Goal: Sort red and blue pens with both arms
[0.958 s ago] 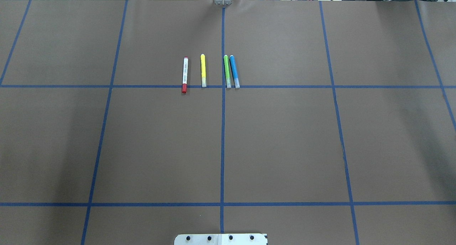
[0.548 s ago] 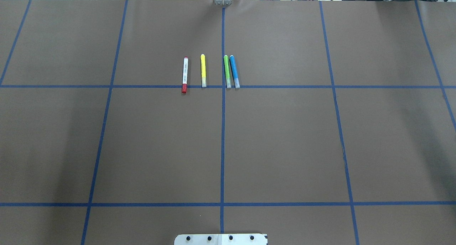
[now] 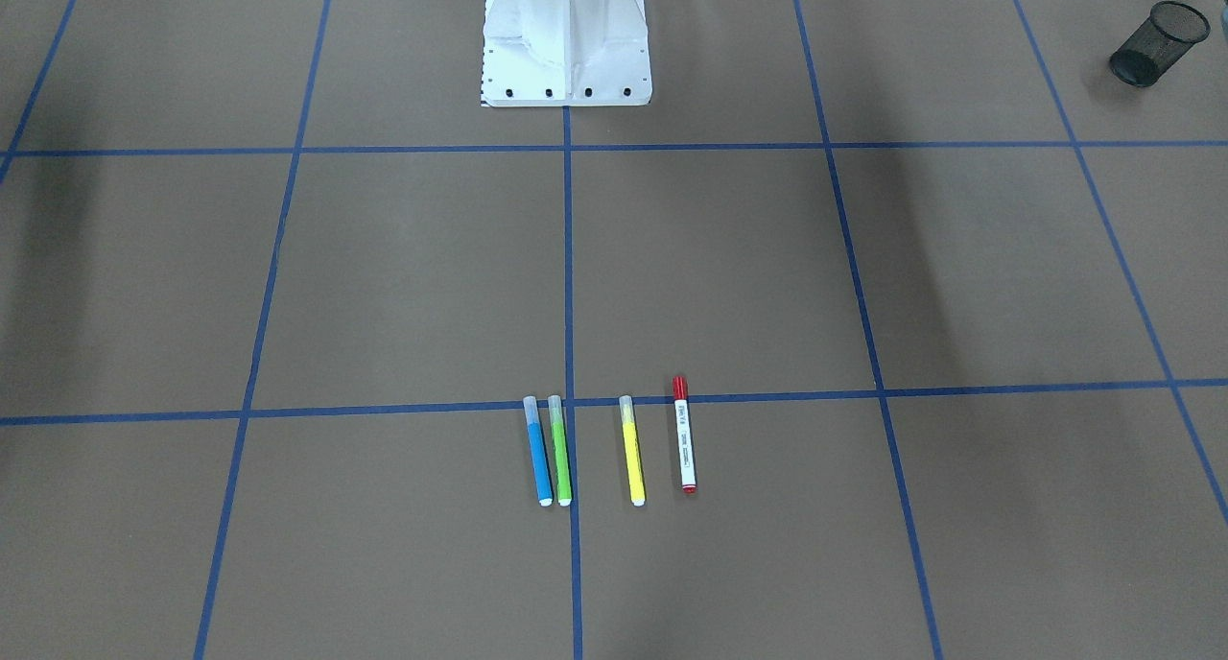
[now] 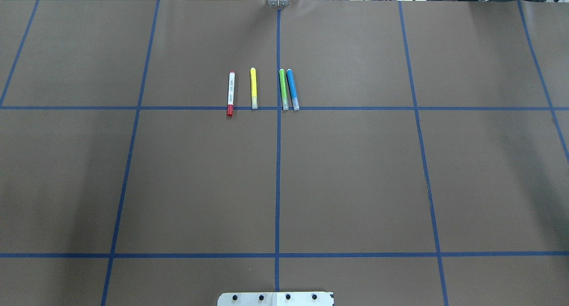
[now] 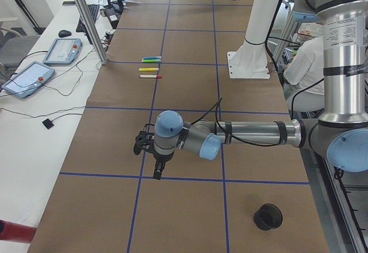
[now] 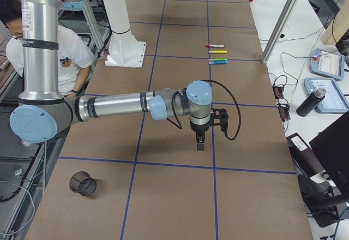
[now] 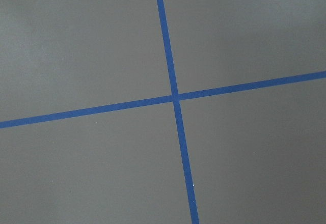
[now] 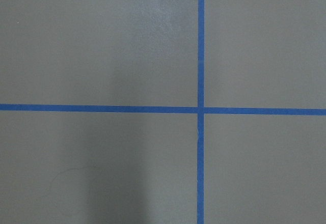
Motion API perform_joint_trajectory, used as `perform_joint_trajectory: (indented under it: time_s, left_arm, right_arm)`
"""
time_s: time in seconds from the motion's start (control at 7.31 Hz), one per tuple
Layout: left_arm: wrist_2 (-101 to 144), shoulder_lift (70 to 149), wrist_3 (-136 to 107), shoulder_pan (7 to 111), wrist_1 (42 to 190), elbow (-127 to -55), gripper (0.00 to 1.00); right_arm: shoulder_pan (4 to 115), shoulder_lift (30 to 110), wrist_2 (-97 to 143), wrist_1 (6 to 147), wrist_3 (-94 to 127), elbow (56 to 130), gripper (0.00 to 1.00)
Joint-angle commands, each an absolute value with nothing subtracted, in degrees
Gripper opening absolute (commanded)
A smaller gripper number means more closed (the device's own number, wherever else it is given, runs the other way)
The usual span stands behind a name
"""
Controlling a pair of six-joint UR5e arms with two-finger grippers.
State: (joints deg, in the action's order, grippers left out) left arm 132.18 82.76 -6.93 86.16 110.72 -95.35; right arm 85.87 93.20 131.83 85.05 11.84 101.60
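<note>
This was a robotics lab. The table (image 4: 355, 186) was covered in brown paper and divided by a blue tape grid (image 4: 277, 186), with a white pedestal (image 3: 566, 36) bolted at its edge. On the white bench (image 5: 34, 126) out beyond the left gripper (image 5: 156, 172) lay two teach pendants (image 5: 29, 79), near an aluminium frame post (image 5: 86, 17). A person (image 6: 65, 54) sat on the robot's side, well apart from the right gripper (image 6: 199, 142).

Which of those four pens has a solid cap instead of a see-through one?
The red pen, white-barrelled, at the row's end; the yellow pen, green pen and blue pen all have clear caps.
</note>
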Motion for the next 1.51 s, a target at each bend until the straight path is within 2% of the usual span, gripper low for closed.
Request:
perform_joint_trajectory:
  time_s: [0.0, 0.82, 1.1, 1.37]
  left_arm:
    - [132.2, 82.4, -6.9, 86.2, 111.2, -96.3, 1.0]
    - [132.2, 80.5, -6.8, 86.2, 113.4, -95.6, 1.0]
    - [132.0, 80.5, -7.0, 86.1, 115.7, -95.5, 1.0]
    - [132.1, 81.2, -8.0, 86.1, 115.7, -95.5, 1.0]
  right_arm:
    - [85.8, 93.3, 131.9, 85.1, 12.0, 101.4, 1.0]
    - [82.9, 93.0, 137.2, 76.9, 16.9, 102.6, 1.0]
    - [78.1, 92.4, 137.1, 76.3, 18.5, 104.6, 1.0]
    - [70.5, 87.4, 136.5, 76.2, 32.6, 107.0, 1.0]
